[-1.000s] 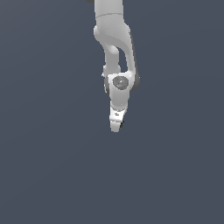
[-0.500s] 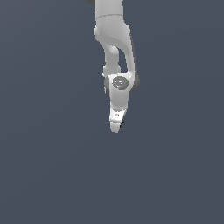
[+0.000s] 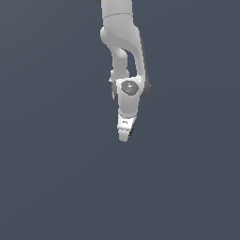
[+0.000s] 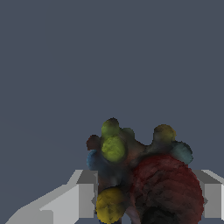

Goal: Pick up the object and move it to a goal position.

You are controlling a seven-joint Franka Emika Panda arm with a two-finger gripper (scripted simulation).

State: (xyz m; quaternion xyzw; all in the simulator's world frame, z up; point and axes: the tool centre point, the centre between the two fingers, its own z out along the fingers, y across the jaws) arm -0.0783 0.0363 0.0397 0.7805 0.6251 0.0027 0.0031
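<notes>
Both fingers (image 4: 78, 199) flanking lumpy object (image 4: 140, 175), gripper (image 3: 124, 136) clamped

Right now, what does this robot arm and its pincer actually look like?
The smooth white robot arm is made of rounded, glossy segments with darker grey seams. A round grey disc sits on its wrist. The white two-fingered gripper tapers downwards; its fingers look blocky and pale grey. No cables show.

The exterior view is looking from well off at the arm (image 3: 123, 56), which is hanging from the upper edge down to the gripper (image 3: 124, 137) near centre, against plain grey. The wrist view is sitting right at the fingers (image 4: 65, 199), facing past them, so the object (image 4: 142, 175) is filling its foreground. Both views are sharing the gripper.
</notes>
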